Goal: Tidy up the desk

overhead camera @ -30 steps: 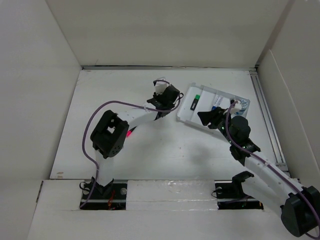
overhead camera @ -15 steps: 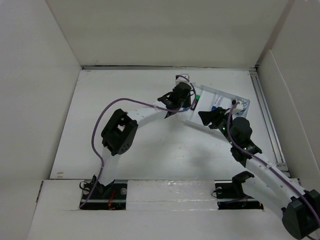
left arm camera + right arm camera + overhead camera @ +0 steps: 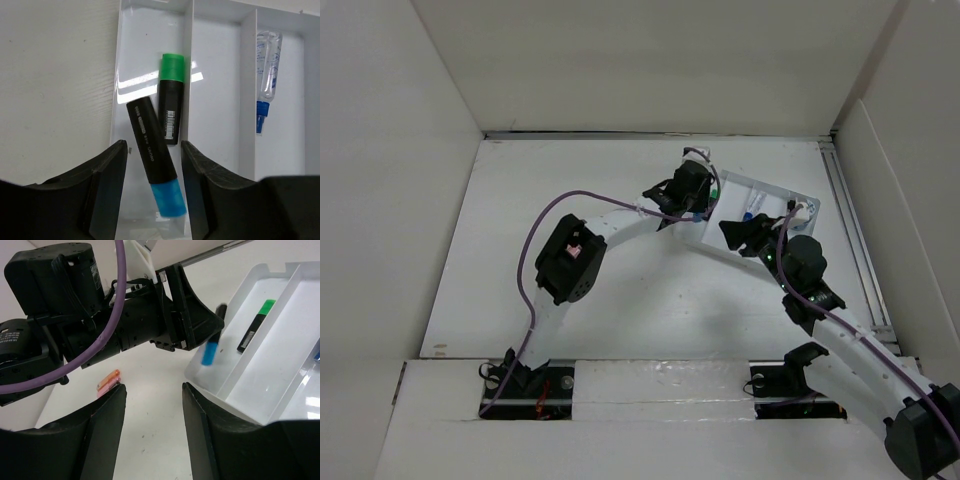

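Left end effector (image 3: 151,147) is hanging slightly open over black, blue-capped plastic marker (image 3: 154,159): likely light, stiff; grip its middle.

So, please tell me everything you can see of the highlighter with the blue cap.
The blue-capped highlighter has a matte black barrel with a small label and a closed translucent blue cap. It is falling slanted into the white tray's end compartment, beside the green-capped highlighter, under the left gripper's parted fingers, which seem clear of it.
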`<state>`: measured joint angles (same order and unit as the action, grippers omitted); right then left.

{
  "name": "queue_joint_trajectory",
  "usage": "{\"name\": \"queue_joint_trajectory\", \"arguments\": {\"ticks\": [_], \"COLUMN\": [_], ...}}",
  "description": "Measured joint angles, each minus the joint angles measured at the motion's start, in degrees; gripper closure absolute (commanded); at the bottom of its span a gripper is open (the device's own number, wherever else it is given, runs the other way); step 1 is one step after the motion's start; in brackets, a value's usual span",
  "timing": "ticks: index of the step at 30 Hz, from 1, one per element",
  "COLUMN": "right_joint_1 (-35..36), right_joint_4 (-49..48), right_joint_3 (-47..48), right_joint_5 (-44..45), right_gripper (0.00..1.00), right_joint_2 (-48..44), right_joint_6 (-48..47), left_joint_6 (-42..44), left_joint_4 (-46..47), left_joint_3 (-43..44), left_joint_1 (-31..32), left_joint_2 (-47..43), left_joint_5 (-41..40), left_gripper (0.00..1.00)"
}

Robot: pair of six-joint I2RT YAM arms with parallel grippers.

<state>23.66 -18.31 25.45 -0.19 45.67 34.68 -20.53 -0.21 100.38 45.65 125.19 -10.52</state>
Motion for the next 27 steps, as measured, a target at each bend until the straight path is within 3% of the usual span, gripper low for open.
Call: {"name": "queue_joint_trajectory", "arguments": {"ticks": [5,10,12,13,14,15,19,20,23,24,27], "right_joint_1": [0.0,0.02,0.02,0.02,0.11,0.42,3.13,4.92,10.99,13.2,19.52], "right_joint_4": [0.31,0.31,0.31,0.28,0.24,-0.28,-0.63,-0.61,-0.37,-0.26,0.33], "right_joint_3": [0.0,0.02,0.02,0.02,0.02,0.02,0.92,1.88,6.36,8.15,14.14], "right_joint_5": [0.68,0.83,0.85,0.83,0.83,0.81,1.27,1.31,2.23,2.4,3.23], "right_gripper": [0.46,0.46,0.67,0.87,0.95,1.0,1.0,0.99,0.76,0.64,0.43], "right_joint_2": [-0.26,-0.26,-0.26,-0.24,-0.22,0.37,3.78,5.95,14.38,17.25,25.94], "right_joint_6": [-0.13,-0.33,-0.61,-0.79,-0.96,-1.03,-1.81,-2.34,-4.04,-4.7,-6.32], "left_joint_6": [0.87,1.07,1.01,0.83,0.48,0.11,-3.54,-4.87,-9.2,-10.64,-14.45], "left_joint_4": [-0.57,-0.42,1.38,2.21,2.67,3.87,10.1,11.82,16.52,17.68,18.18], "left_joint_3": [0.0,-0.2,-2.27,-4.66,-7.19,-10.6,-28.2,-32.94,-44.22,-46.88,-52.52], "left_joint_1": [0.0,0.0,0.0,0.0,0.0,0.0,0.02,0.0,0.0,0.0,-0.33], "left_joint_2": [0.02,-0.07,-1.16,-2.58,-4.46,-7.04,-24.41,-30.03,-46.64,-51.19,-60.72], "left_joint_5": [-0.46,-1.86,-2.75,-3.41,-4.09,-5.01,-10.38,-11.63,-17.03,-19.17,-24.5], "left_gripper": [0.46,0.46,0.46,0.46,0.46,0.46,0.46,0.46,0.46,0.46,0.46]}}
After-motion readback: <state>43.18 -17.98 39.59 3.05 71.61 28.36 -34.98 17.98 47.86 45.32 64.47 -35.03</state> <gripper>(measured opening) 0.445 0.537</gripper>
